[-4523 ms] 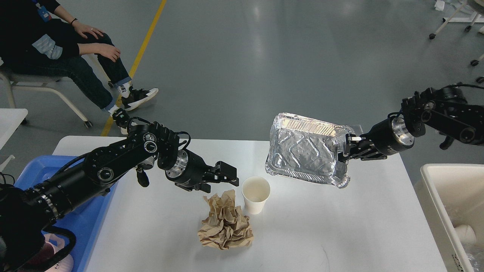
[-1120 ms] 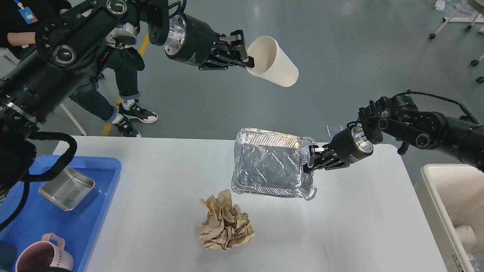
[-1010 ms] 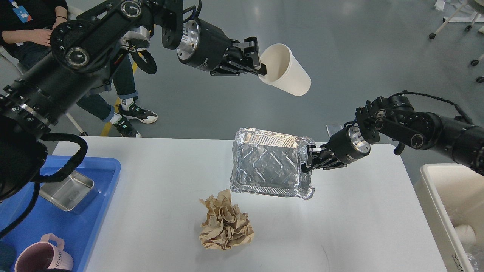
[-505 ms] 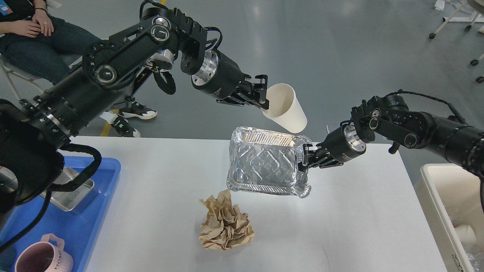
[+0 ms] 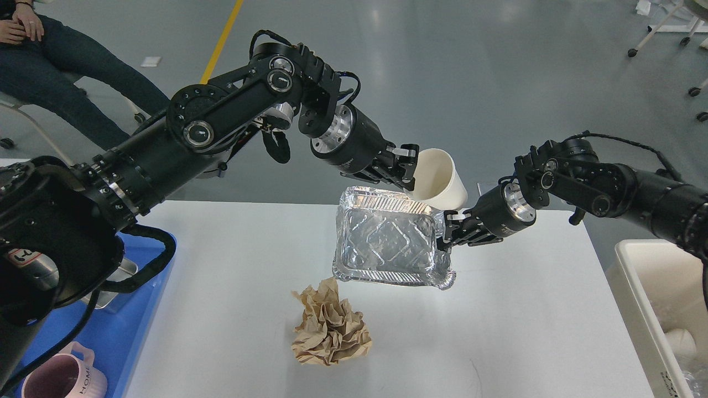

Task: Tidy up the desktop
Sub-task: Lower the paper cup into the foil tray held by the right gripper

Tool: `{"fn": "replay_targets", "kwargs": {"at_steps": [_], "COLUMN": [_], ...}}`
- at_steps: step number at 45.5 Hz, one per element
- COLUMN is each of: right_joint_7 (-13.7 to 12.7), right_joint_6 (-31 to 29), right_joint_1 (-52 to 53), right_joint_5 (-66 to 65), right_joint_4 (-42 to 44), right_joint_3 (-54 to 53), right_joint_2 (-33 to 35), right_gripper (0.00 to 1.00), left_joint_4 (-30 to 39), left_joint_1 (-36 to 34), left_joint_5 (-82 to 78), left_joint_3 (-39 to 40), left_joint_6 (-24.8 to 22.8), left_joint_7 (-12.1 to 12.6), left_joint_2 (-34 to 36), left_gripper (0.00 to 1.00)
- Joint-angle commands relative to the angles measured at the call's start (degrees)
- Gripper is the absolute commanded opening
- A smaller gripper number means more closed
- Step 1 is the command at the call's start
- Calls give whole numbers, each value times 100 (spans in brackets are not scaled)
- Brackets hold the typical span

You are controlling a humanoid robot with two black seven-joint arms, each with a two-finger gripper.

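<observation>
The white desktop (image 5: pixel 514 331) fills the lower view. My right gripper (image 5: pixel 444 237) is shut on the right rim of a silver foil tray (image 5: pixel 387 246) and holds it tilted above the desktop. My left gripper (image 5: pixel 409 172) is shut on the rim of a white paper cup (image 5: pixel 440 178), tipped on its side just behind the tray's far edge. A crumpled brown paper ball (image 5: pixel 330 326) lies on the desktop in front of the tray.
A blue plastic tray (image 5: pixel 119 326) at the left edge holds a pink mug (image 5: pixel 63 378) and a metal dish (image 5: pixel 124 273) partly hidden by my left arm. A cream bin (image 5: pixel 664 309) with rubbish stands at the right. A seated person (image 5: pixel 61 61) is at the far left.
My left gripper has lifted the cup from the desktop to just behind the foil tray. The right gripper and the tray have moved to the left.
</observation>
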State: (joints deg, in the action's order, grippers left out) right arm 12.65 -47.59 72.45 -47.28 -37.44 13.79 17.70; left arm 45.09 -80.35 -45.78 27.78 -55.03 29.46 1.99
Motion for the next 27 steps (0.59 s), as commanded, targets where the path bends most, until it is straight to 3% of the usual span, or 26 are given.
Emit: {"fn": "replay_targets", "kwargs": {"at_steps": [1,13,27], "right_joint_7": [0,0,0], "right_joint_6": [4,4,13], "right_joint_1": [-12,15,15], "right_joint_5": [0,0,0], "right_joint_4": [43,105,114], "right_joint_3": [1,1,1], "right_joint_2": [-4,-13,-4], "right_gripper": [0,0,0], "left_joint_4": [-1,17,43], "left_joint_1": [-86,-157,-86], "left_joint_5": [131,166,166], "left_joint_3": [52,87,17], "left_joint_6": [3,3,3], "left_joint_7": [7,16,51], "left_joint_2": [213,591,521], "left_gripper": [0,0,0]}}
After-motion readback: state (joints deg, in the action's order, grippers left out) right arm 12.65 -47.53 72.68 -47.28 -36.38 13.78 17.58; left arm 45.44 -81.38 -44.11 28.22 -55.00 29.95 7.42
